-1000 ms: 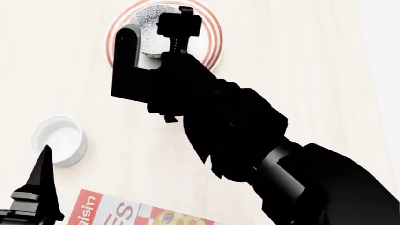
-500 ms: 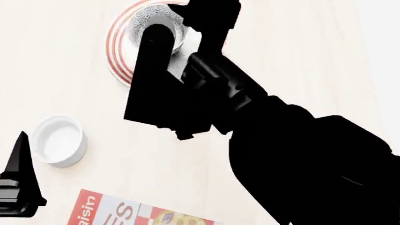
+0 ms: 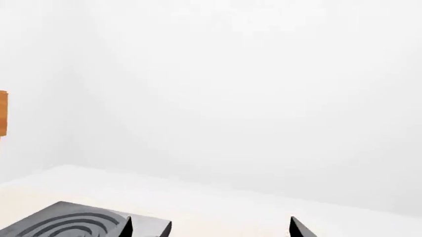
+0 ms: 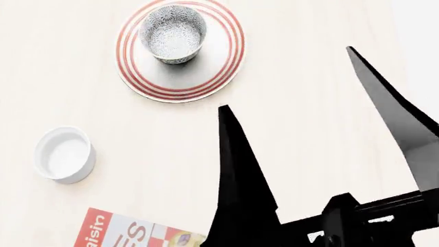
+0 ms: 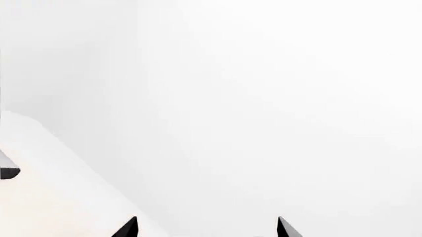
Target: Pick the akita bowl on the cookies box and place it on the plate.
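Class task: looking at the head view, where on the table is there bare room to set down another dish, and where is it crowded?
Bare table lies right of the plate, and between plate and white cup. The plate is taken by the bowl. Near the cookies box, the open right gripper crowds the view.

Bright, flat, even light, sharp throughout, faint soft shadows, washed-out white walls in both wrist views.
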